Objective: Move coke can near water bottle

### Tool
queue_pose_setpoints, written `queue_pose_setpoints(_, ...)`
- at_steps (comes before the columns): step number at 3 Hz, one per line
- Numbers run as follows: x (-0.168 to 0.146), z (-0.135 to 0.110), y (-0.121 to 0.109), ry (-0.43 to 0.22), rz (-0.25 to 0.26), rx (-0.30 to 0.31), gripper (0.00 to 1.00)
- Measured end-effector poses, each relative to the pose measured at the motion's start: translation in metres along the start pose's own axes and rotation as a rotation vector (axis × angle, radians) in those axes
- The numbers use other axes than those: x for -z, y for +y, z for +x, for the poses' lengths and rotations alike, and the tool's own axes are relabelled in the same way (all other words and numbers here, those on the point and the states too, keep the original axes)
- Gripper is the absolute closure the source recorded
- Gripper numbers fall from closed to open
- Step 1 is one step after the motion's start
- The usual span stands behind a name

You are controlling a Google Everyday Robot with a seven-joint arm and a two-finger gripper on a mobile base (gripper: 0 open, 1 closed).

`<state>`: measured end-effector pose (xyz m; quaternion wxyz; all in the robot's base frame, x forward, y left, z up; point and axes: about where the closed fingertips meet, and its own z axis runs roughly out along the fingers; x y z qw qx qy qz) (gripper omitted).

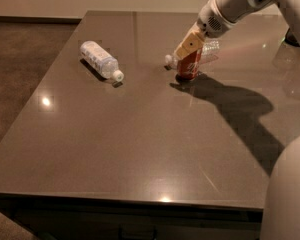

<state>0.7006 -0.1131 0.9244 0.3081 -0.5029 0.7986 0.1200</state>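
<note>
The coke can (188,69) stands upright on the dark table (140,144), right of centre toward the back. The water bottle (206,50), clear and crinkled, lies on its side right behind the can. Its white cap (168,60) points left, just beside the can. My gripper (187,47) comes in from the upper right and sits at the can's top, covering its upper part.
A second bottle with a white, blue-printed label (99,59) lies on its side at the back left of the table. The arm's shadow (240,109) falls across the right side. A dark object (293,38) sits at the far right edge. Brown carpet (20,74) lies to the left.
</note>
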Motion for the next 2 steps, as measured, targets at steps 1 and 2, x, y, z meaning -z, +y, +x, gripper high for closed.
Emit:
queue_pose_setpoints(1,-0.0022,-0.0001,0.0004,0.001,-0.003,0.0,0.0)
queue_pose_setpoints(2,-0.0023,-0.0001,0.0005,0.001,-0.003,0.0,0.0)
